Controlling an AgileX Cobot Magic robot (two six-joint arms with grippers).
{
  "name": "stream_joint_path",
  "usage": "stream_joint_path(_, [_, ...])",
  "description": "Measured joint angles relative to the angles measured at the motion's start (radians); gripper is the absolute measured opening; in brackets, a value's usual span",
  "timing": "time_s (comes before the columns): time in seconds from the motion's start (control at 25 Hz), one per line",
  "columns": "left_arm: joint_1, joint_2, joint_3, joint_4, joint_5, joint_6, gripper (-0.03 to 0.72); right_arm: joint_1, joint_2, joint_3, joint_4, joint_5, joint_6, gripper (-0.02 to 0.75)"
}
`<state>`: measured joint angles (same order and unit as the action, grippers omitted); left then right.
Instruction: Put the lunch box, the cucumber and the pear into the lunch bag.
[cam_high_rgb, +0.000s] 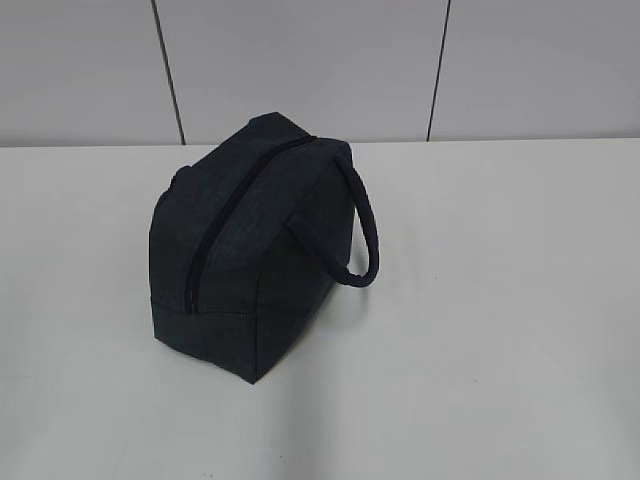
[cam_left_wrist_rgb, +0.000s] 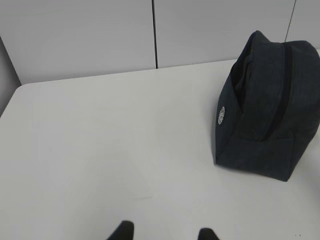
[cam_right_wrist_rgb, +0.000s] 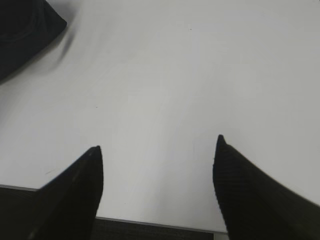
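Lunch bag (cam_high_rgb: 250, 250) zipped, round white label (cam_left_wrist_rgb: 221, 115) unreadable — right end effector spread, left partly closed, both empty.

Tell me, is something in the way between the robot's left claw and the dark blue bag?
Nothing visible is: only bare white table lies between the partly closed left gripper and the dark navy fabric lunch bag.

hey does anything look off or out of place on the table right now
Nothing is spilled, tipped or damaged. The bag stands upright on the table, zipper closed as far as shows. One oddity for the job: no lunch box, cucumber or pear appears in any view. The right tool is open, the left partly closed, both holding nothing.
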<state>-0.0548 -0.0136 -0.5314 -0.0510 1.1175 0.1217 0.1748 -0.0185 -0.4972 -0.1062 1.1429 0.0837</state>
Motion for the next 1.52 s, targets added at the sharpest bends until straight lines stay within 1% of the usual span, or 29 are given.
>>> stream_joint_path(1.52, [0.0,0.0,0.0,0.0,0.0,0.0,0.241,0.0,0.0,0.0,-0.008,0.0,-0.026,0.535])
